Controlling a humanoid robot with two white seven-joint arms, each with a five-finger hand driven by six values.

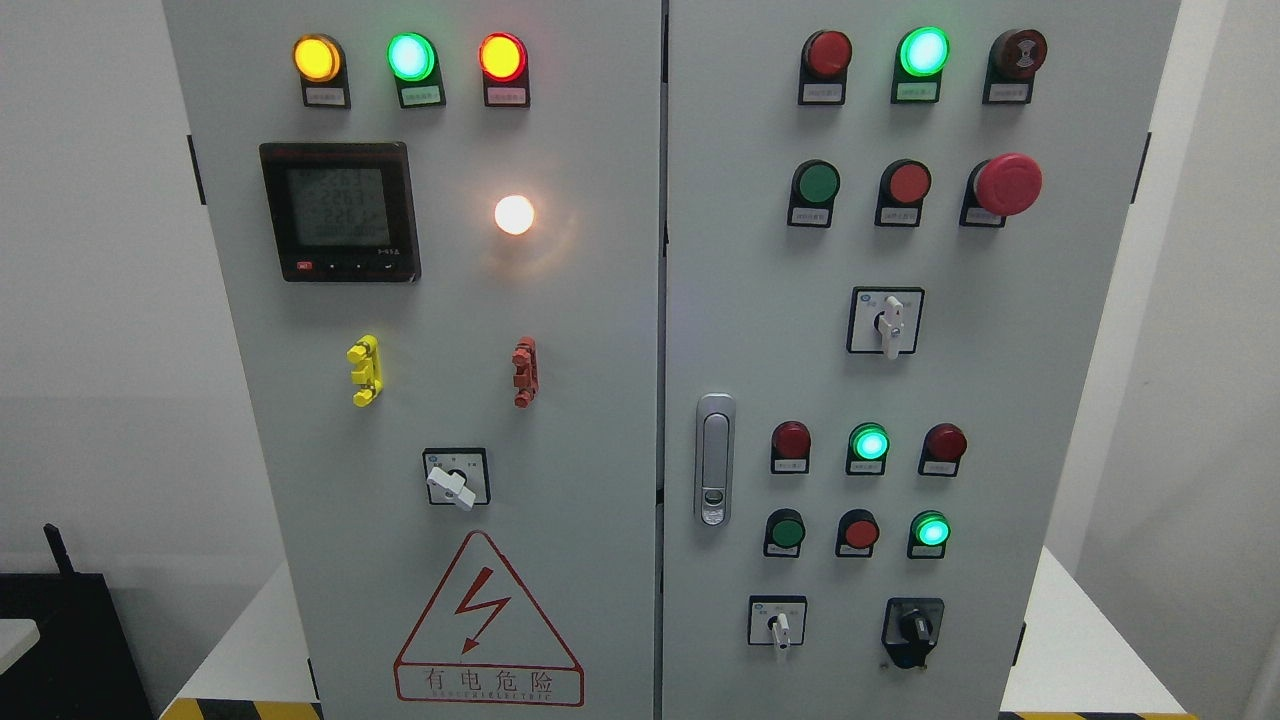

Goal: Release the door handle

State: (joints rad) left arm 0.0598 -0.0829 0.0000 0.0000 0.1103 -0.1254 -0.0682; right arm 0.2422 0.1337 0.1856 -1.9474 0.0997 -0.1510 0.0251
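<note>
A grey electrical cabinet with two doors fills the head view. The silver door handle [714, 459] sits flat and upright on the left edge of the right door [1050, 420], next to the seam between the doors. Both doors look closed. No robot hand or arm is in view, and nothing touches the handle.
The left door [600, 330] carries lit lamps, a meter display [340, 211], yellow [364, 370] and red [524, 371] toggles, a rotary switch [455, 478] and a warning triangle [487, 625]. The right door carries push buttons, lamps, a red emergency stop [1007, 184] and rotary switches. A dark object [60, 640] stands at lower left.
</note>
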